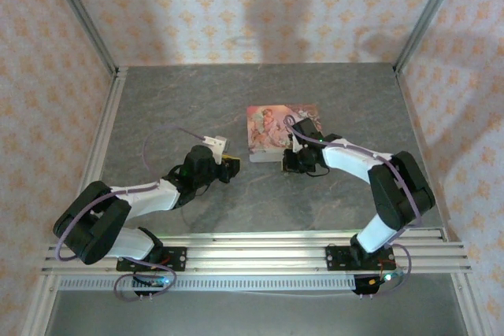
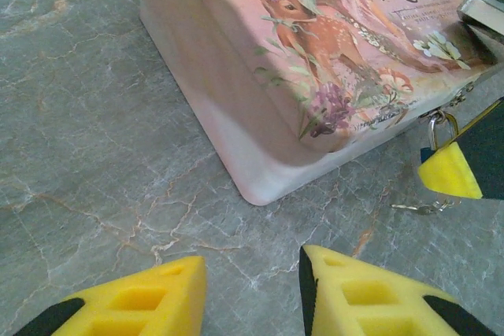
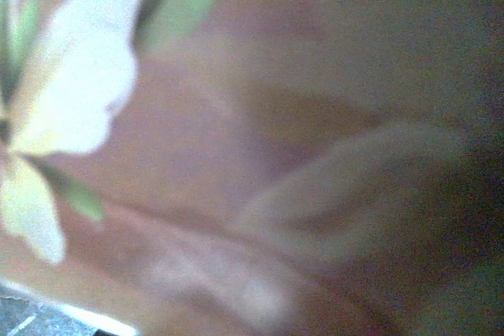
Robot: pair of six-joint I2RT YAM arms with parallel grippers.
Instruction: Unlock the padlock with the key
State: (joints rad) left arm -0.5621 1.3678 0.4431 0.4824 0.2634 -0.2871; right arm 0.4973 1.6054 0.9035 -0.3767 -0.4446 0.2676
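Note:
The padlock (image 2: 432,133) hangs from the latch on the front of the pink illustrated box (image 2: 315,53). Its silvery shackle shows; a sliver of blue body peeks out beside a yellow finger. My right gripper (image 2: 450,172) is shut on the padlock at the box's near edge (image 1: 290,156). The tiny pale key (image 2: 423,209) lies flat on the table just below the padlock. My left gripper (image 2: 252,293) stands open with nothing between its fingers, low over the table short of the box's corner and left of the key. From above, the left gripper (image 1: 229,166) points toward the box (image 1: 272,125).
The grey marbled table (image 1: 197,108) is walled by patterned panels on three sides. An aluminium rail (image 1: 260,245) runs along the near edge. The right wrist view is a blurred close-up of the box's flowered lid (image 3: 236,155).

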